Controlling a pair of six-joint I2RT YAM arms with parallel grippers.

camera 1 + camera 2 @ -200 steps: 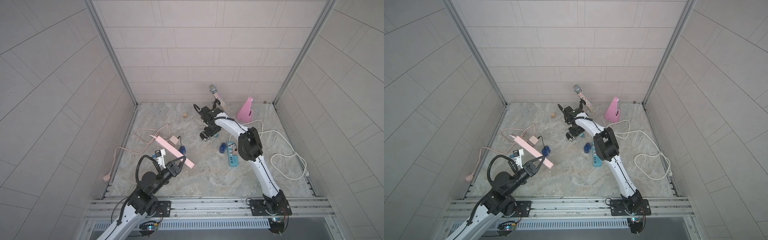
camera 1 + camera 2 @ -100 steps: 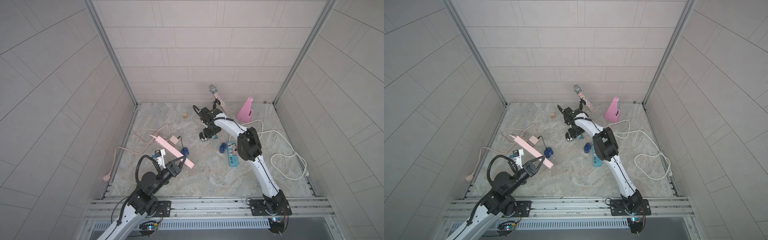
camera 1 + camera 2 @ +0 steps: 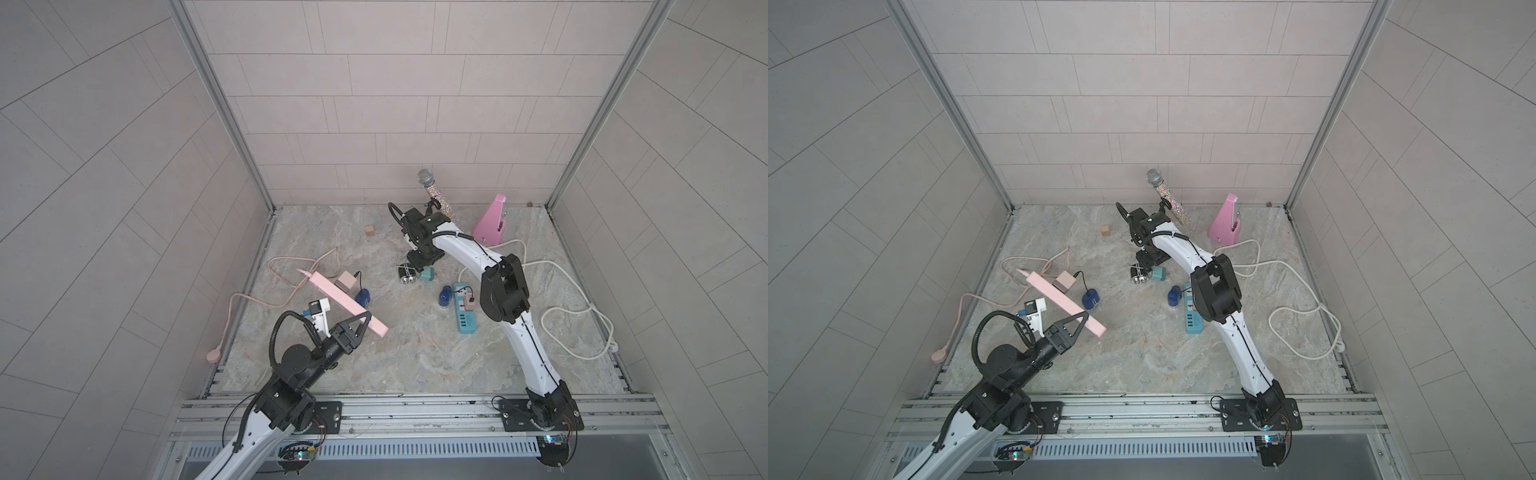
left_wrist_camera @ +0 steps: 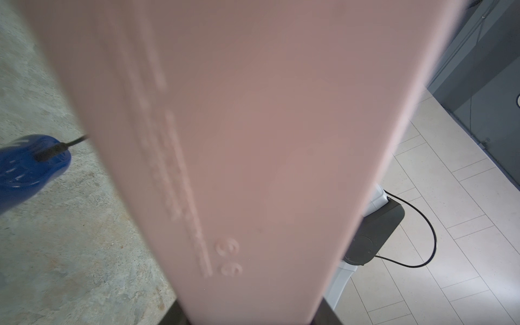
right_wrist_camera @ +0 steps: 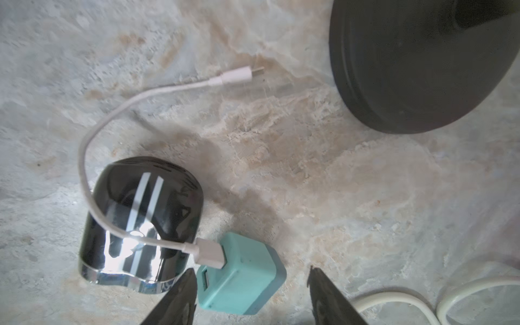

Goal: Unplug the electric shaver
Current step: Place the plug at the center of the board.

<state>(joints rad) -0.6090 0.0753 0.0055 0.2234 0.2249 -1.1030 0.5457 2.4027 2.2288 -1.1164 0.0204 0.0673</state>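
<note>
Between the right tool's spread, empty jaws sits part of the teal adapter, the electric shaver just beside it, at nine o'clock in both top views. A white cable drapes over the shaver, its plug free on the surface. Pulling away, we judge, could snag that cable and drag the shaver. Only the right wrist view shows that loose plug; a top view adds the left tool, at seven o'clock, gripping the pink power strip.

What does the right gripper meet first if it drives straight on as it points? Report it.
Probably the teal charger block, lying between the open jaws of the right gripper; past it, the stone floor. Depth is unclear.
</note>
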